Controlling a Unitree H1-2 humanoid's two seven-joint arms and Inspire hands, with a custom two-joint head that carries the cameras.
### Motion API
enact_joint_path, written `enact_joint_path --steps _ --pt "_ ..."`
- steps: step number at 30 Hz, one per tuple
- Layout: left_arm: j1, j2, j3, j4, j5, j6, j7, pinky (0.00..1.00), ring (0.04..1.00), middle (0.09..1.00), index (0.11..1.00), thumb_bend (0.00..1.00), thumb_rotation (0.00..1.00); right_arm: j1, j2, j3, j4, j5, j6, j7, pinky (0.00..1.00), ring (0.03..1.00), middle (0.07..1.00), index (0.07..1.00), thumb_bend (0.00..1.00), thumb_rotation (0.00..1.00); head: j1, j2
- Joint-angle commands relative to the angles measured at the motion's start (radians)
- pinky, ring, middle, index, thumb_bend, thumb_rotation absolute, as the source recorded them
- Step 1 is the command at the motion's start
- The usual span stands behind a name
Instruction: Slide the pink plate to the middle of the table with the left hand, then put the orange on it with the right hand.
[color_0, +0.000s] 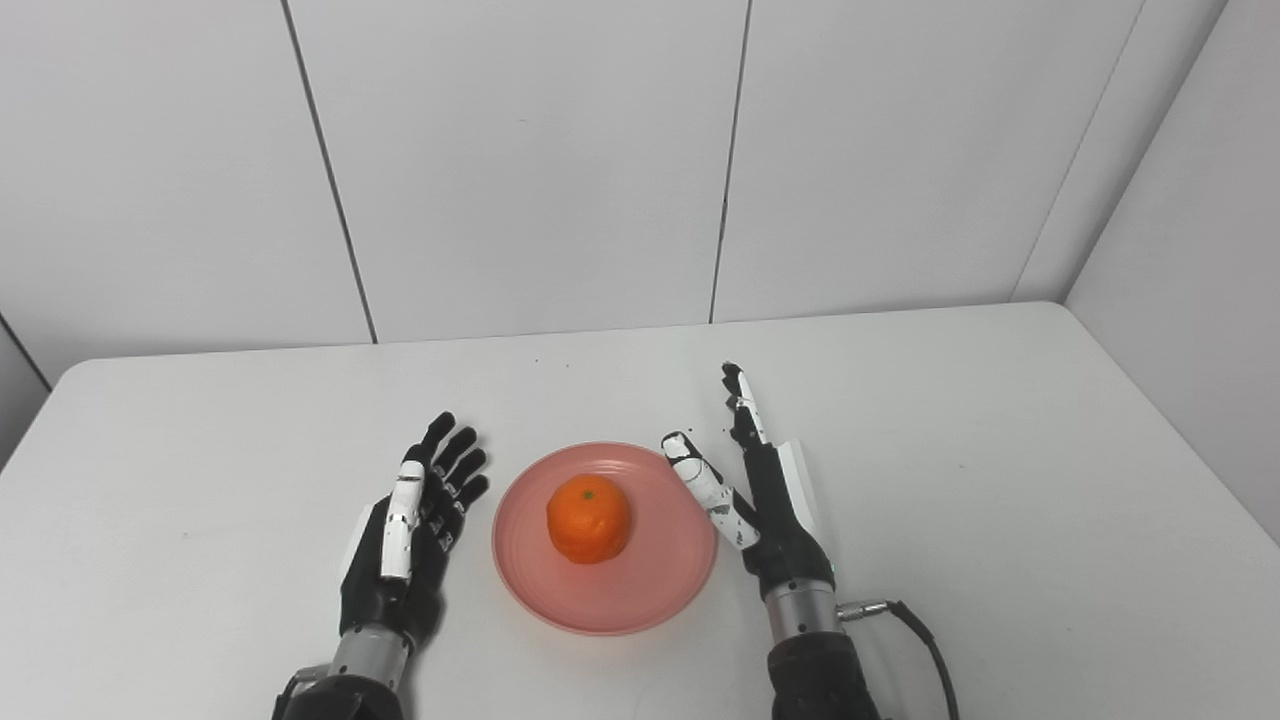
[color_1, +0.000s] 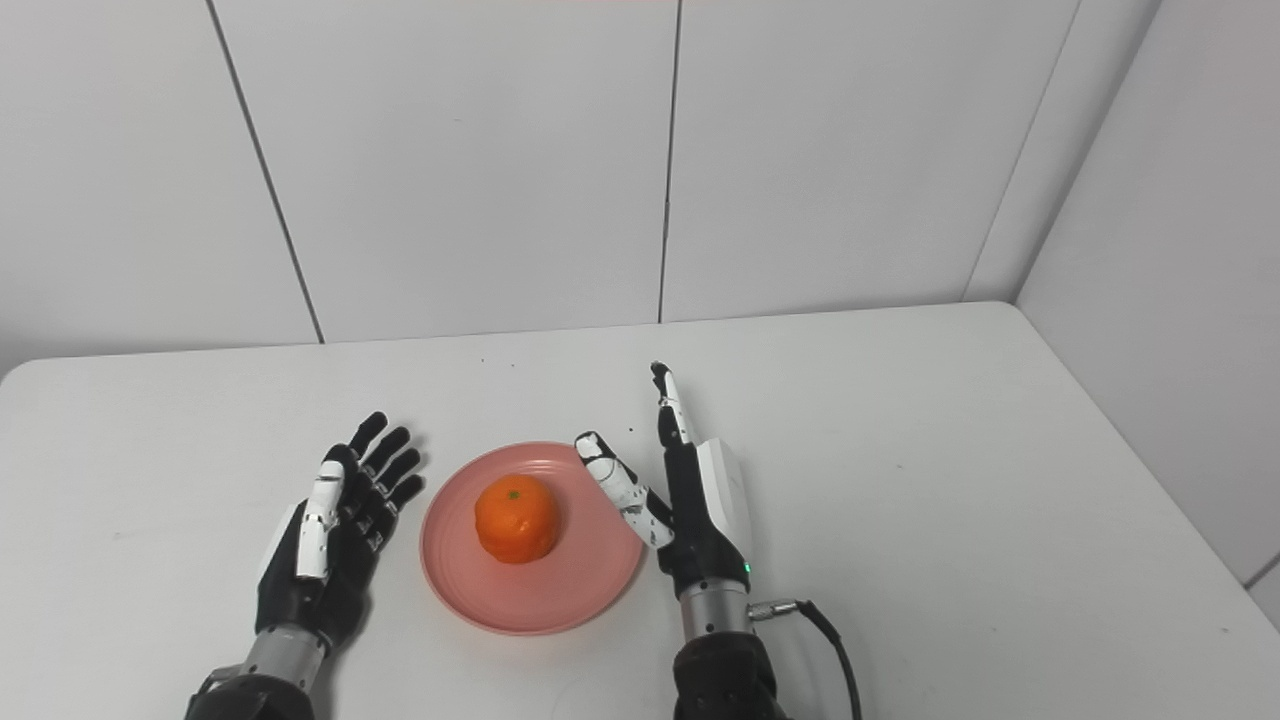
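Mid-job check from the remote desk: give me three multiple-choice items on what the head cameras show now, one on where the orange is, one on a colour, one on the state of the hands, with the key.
1. Where is the orange?
A. On the bare table
B. On the plate
C. In the right hand

2. What colour is the plate?
A. Pink
B. Blue
C. Green

3. How are the left hand and the right hand?
A. Both open, holding nothing
B. Left shut on the plate
C. Right shut on the orange

Key: 1 B, the orange sits near the plate's middle. 2 A, the rim and the bare part around the fruit are pink. 3 A, each hand lies beside the plate with fingers apart, and neither grips anything.
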Motion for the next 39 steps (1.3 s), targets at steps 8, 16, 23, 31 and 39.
enact_joint_path --steps 8,16,23,31,39 --pt "0.008 -0.003 -0.011 -0.001 0.015 0.01 0.015 0.92 0.926 0.93 0.922 0.38 1.0 0.008 0.03 -0.035 -0.008 0.14 -0.022 0.022 0.93 0.962 0.97 0.973 0.47 1.0 0.037 0.013" --pt "0.01 -0.002 -0.024 -0.009 0.023 0.008 0.014 0.92 0.92 0.928 0.915 0.38 1.0 0.011 0.041 -0.057 -0.004 0.199 0.012 0.04 0.93 0.947 0.959 0.97 0.3 1.0 0.063 0.026" --pt "0.01 -0.007 -0.024 -0.024 0.031 0.032 0.026 0.91 0.92 0.926 0.909 0.39 1.0 0.011 0.043 -0.076 0.009 0.24 0.018 0.049 0.93 0.945 0.954 0.96 0.23 1.0 0.071 0.037" --pt "0.007 -0.001 -0.031 -0.021 0.036 0.029 0.022 0.91 0.917 0.926 0.91 0.4 1.0 0.01 0.045 -0.091 0.027 0.29 0.008 0.049 0.94 0.941 0.951 0.957 0.25 1.0 0.069 0.042" --pt "0.008 0.029 -0.06 -0.024 0.042 0.015 -0.012 0.98 0.974 0.981 0.968 0.38 1.0 0.012 0.041 -0.084 0.039 0.292 0.008 0.054 0.95 0.944 0.953 0.96 0.3 1.0 0.07 0.044"
